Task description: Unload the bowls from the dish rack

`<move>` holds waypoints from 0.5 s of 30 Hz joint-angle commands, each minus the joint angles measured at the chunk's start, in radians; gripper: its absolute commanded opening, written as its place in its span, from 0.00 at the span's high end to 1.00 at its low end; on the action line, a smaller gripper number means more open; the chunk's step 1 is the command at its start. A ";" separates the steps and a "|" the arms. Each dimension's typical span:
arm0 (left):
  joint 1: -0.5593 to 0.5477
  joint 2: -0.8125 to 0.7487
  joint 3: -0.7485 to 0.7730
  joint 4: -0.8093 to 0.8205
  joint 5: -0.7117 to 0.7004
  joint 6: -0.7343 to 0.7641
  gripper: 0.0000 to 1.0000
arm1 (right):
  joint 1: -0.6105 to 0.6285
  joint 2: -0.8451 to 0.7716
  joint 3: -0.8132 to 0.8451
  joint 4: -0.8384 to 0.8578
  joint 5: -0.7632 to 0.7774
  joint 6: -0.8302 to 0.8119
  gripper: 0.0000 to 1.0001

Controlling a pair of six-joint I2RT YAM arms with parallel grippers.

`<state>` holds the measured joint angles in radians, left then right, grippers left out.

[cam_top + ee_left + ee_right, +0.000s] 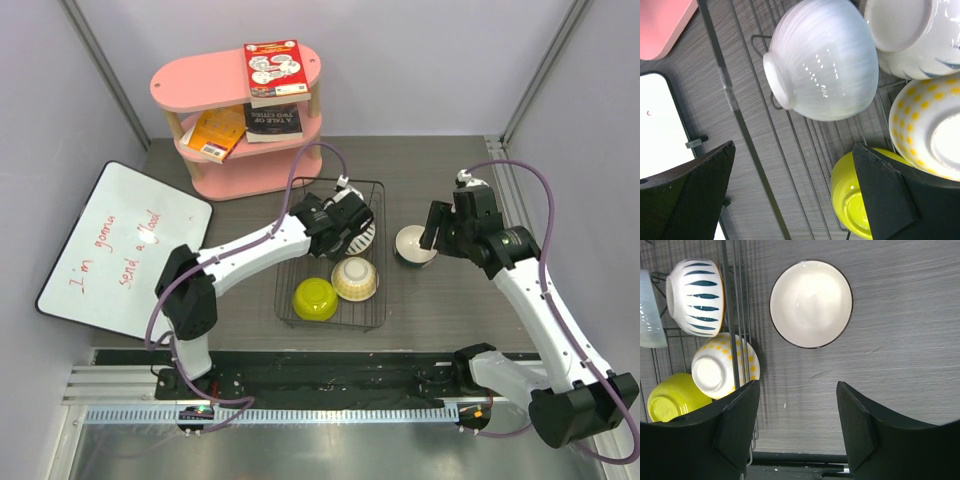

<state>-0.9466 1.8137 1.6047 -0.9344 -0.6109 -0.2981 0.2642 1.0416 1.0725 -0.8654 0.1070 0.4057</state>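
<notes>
The black wire dish rack (282,296) holds a yellow-green bowl (315,298) and a yellow-dotted white bowl (355,278), both upside down. A teal-striped bowl (366,238) peeks out beside my left gripper (345,225), which hovers open over the rack's far half. In the left wrist view a white ribbed bowl (822,60) lies on its side ahead of the wide-open left gripper (794,146), apart from it. A cream bowl with a dark rim (414,244) stands upright on the table right of the rack. My right gripper (798,384) is open and empty, just short of that bowl (811,303).
A pink three-tier shelf (240,110) with books stands behind the rack. A whiteboard (120,250) with red writing lies at the left. Grey walls close both sides. The rack's wires (740,120) run under the left gripper.
</notes>
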 commanded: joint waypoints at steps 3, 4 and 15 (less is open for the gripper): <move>0.003 0.070 0.076 0.025 -0.021 0.037 0.00 | -0.014 -0.009 0.037 0.006 0.025 -0.038 0.33; 0.002 0.079 0.083 0.022 -0.021 0.036 0.00 | -0.016 -0.003 0.037 0.008 0.022 -0.038 0.32; -0.004 0.093 0.044 0.075 -0.043 0.004 0.00 | -0.026 -0.044 0.004 0.017 0.039 -0.038 0.33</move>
<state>-0.9474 1.9198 1.6539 -0.9001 -0.6224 -0.2825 0.2451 1.0393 1.0794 -0.8646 0.1249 0.3897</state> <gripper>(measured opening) 0.995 0.670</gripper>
